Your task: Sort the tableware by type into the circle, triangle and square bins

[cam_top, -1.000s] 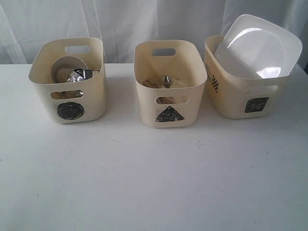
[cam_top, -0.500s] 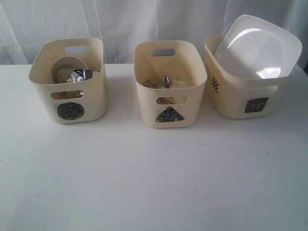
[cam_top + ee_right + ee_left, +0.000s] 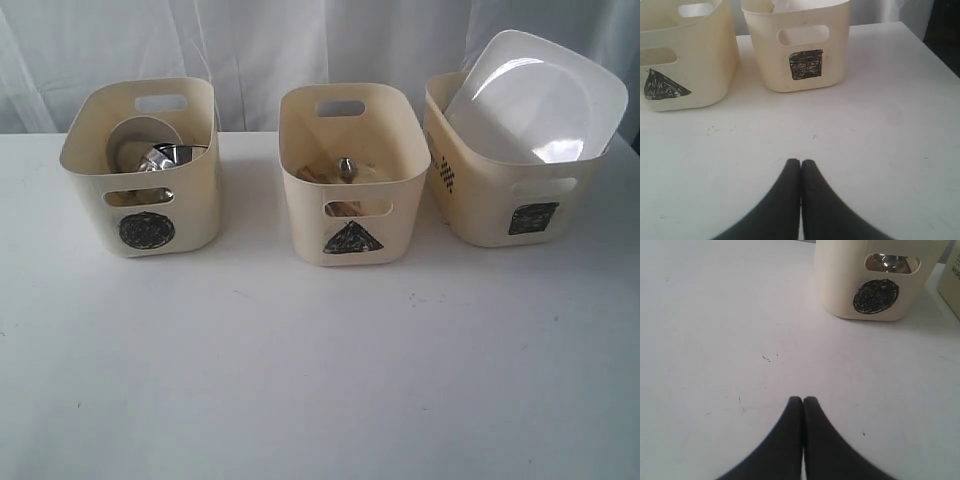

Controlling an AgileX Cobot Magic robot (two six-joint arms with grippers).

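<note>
Left gripper [image 3: 803, 399] and right gripper [image 3: 800, 161] are both pinched together, holding nothing, low over the white table [image 3: 320, 380] — apart from the bins. The circle bin [image 3: 195, 200] holds a white bowl [image 3: 135, 140] and steel mug [image 3: 172, 155]; the triangle bin [image 3: 305, 215] holds wooden chopsticks [image 3: 312, 173]; the plate [image 3: 530, 100] leans tilted in the square bin [image 3: 480, 215].

We see smooth cream plastic on the circle bin [image 3: 195, 200], the triangle bin [image 3: 300, 215] and the square bin [image 3: 480, 210]. The plate [image 3: 530, 95] is white and glossy. The mug [image 3: 170, 157] is shiny metal. The chopsticks [image 3: 312, 174] look like brown wood. The desk [image 3: 320, 380] is white and matt. The curtain [image 3: 270, 50] is white cloth. The left tool [image 3: 803, 400] and the right tool [image 3: 800, 162] look black and smooth.
</note>
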